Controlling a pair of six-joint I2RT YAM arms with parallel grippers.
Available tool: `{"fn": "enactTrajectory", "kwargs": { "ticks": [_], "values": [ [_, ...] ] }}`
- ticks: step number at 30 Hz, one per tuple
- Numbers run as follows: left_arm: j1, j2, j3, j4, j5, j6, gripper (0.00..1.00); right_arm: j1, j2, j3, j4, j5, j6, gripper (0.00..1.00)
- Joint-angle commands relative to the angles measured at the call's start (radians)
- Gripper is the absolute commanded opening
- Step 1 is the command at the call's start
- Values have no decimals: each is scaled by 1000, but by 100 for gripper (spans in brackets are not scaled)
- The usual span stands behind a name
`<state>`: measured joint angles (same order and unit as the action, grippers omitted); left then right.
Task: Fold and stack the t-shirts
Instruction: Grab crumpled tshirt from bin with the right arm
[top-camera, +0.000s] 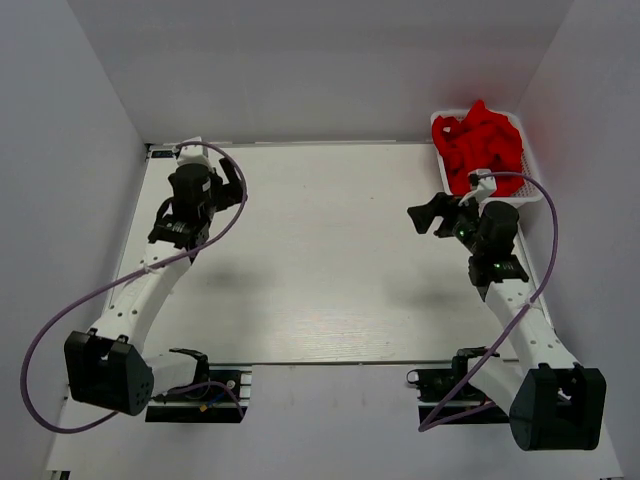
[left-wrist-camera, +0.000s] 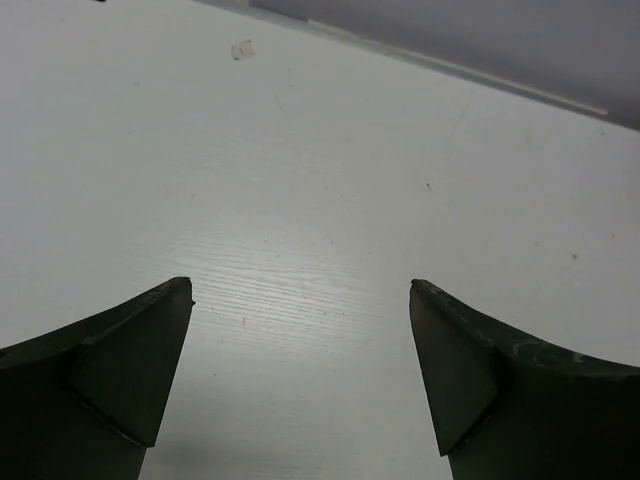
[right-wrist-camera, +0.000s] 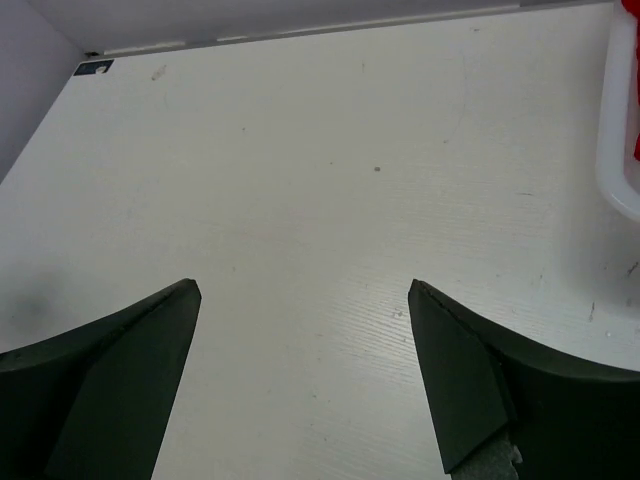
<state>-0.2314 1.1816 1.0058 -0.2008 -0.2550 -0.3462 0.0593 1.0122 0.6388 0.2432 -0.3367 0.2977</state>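
Note:
The t-shirts (top-camera: 483, 148) are bright red cloth, bunched in a crumpled heap inside a white basket (top-camera: 527, 160) at the back right corner of the table. A sliver of that red cloth (right-wrist-camera: 636, 130) shows at the right edge of the right wrist view. My right gripper (top-camera: 440, 212) hovers just left of the basket, open, with only bare table between its fingers (right-wrist-camera: 480, 380). Far from the shirts, over the back left part of the table, my left gripper (top-camera: 200, 195) is also open and holds nothing, as its wrist view (left-wrist-camera: 300, 290) shows.
The white wooden table (top-camera: 320, 260) is closed in by grey walls at the back and on both sides. The basket's rim (right-wrist-camera: 615, 120) stands close on the right of my right gripper. Purple cables loop along both arms.

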Motion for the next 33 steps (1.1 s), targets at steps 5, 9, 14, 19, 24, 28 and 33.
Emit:
{"fn": "enactTrajectory", "kwargs": {
  "ticks": [5,9,14,19,24,28,33],
  "values": [
    [7,108,200,-250,65,-30,100,1,-72,-8,-25,-7,-132,90],
    [7,188,263,-316,20,-36,100,-3,23,71,-83,60,-140,90],
    [7,288,371,-409,-29,-71,100,-13,250,367,-330,308,-97,90],
    [7,329,448,-462,-20,-63,100,-99,607,857,-671,432,15,90],
    [7,263,367,-344,59,-8,100,-202,908,1267,-860,464,53,90],
    [7,253,347,-321,108,-8,100,-231,1112,1493,-897,470,35,90],
    [7,262,347,-353,152,1,100,-246,1243,1544,-787,309,1,90]
  ]
}}
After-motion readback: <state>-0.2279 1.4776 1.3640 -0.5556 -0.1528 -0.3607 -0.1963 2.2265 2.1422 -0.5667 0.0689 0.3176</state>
